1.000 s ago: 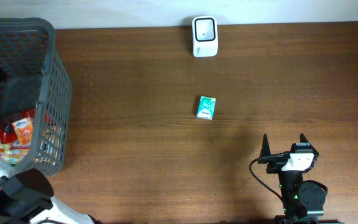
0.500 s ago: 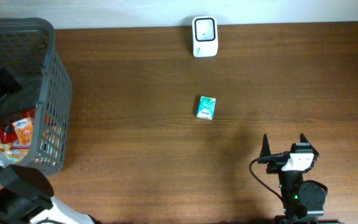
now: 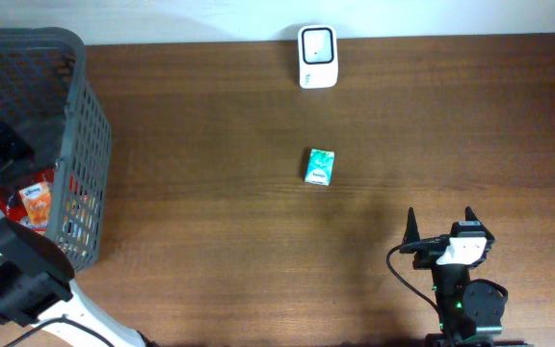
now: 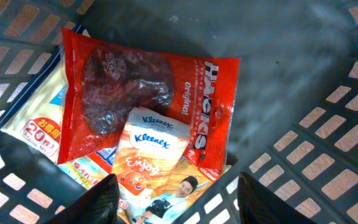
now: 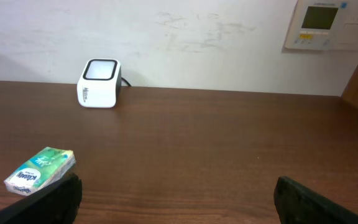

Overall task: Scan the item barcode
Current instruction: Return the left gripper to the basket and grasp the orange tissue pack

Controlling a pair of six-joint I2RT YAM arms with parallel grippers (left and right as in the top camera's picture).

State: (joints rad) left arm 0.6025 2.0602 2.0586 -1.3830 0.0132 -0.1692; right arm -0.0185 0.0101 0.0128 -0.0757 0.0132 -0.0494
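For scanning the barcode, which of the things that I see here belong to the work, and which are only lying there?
Belong to the job: white barcode scanner; grey basket; orange Kleenex pack in it, likely the next item.
Just lying about: red Hacks bag under that pack; green tissue pack, untouched; wall panel.

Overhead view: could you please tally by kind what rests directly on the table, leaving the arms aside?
Basket: 1
Scanner: 1
Green packet: 1
Total: 3
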